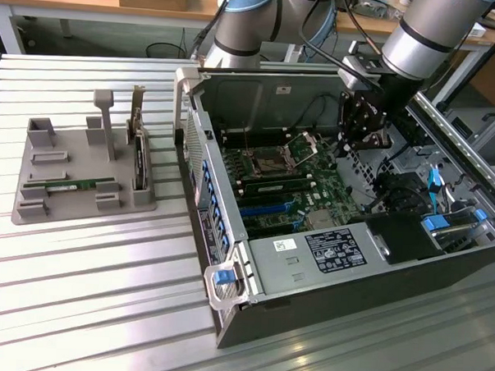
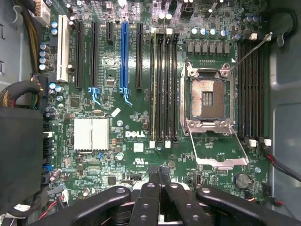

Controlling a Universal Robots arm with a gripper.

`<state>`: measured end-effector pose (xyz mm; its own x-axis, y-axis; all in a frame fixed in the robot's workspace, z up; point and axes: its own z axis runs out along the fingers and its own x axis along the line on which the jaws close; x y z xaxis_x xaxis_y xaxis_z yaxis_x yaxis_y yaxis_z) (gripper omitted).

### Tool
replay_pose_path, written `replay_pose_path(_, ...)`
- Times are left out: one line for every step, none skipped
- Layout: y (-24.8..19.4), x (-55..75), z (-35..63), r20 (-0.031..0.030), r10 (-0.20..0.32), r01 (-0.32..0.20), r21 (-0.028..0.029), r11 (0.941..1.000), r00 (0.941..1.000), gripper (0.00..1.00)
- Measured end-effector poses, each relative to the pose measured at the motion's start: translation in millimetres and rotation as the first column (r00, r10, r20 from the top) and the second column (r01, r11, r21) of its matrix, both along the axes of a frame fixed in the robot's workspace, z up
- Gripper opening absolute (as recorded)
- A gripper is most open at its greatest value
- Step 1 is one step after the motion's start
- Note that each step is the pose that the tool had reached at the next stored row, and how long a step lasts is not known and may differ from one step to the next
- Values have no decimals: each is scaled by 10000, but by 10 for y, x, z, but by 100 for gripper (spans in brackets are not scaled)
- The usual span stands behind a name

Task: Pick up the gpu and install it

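Ribbed metal table (image 1: 80, 260): the gpu (image 1: 81, 184) lies in the grey holder (image 1: 33, 213) — light, stiff, fragile, best pinched by its edges; gripper (image 2: 159, 175) clenched empty over the motherboard (image 2: 136, 117).

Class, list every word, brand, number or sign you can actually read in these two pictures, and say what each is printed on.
"DELL", white letters on the green motherboard, seen in the wrist view.
Small white stickers under that logo: too small to read.
Large black label on the computer case's metal cover: text blurred, unreadable.
White sticker beside it: unreadable.
White label on the gpu in the grey holder: unreadable.
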<state>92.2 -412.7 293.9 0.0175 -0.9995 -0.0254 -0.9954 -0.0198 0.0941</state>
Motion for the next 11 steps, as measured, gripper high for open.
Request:
replay_pose_path(0, 0, 0, 0, 0, 0, 0, 10000, 10000, 10)
replay_pose_path(0, 0, 0, 0, 0, 0, 0, 10000, 10000, 10)
replay_pose_path(0, 0, 1, 0, 0, 0, -1, 10000, 10000, 10)
replay_pose_path(0, 0, 1, 0, 0, 0, -1, 10000, 10000, 10)
replay_pose_path(0, 0, 1, 0, 0, 0, -1, 10000, 10000, 10)
replay_pose_path(0, 0, 1, 0, 0, 0, -2, 10000, 10000, 10)
replay_pose_path(0, 0, 1, 0, 0, 0, -2, 10000, 10000, 10)
replay_pose_path(0, 0, 1, 0, 0, 0, -1, 10000, 10000, 10)
replay_pose_path(0, -8, 1, 0, 0, 0, -2, 10000, 10000, 10)
replay_pose_path(-2, -50, -4, 2, 1, -1, 2, 10000, 10000, 10)
replay_pose_path(-4, -144, -29, 6, 2, -2, 22, 10000, 10000, 10)
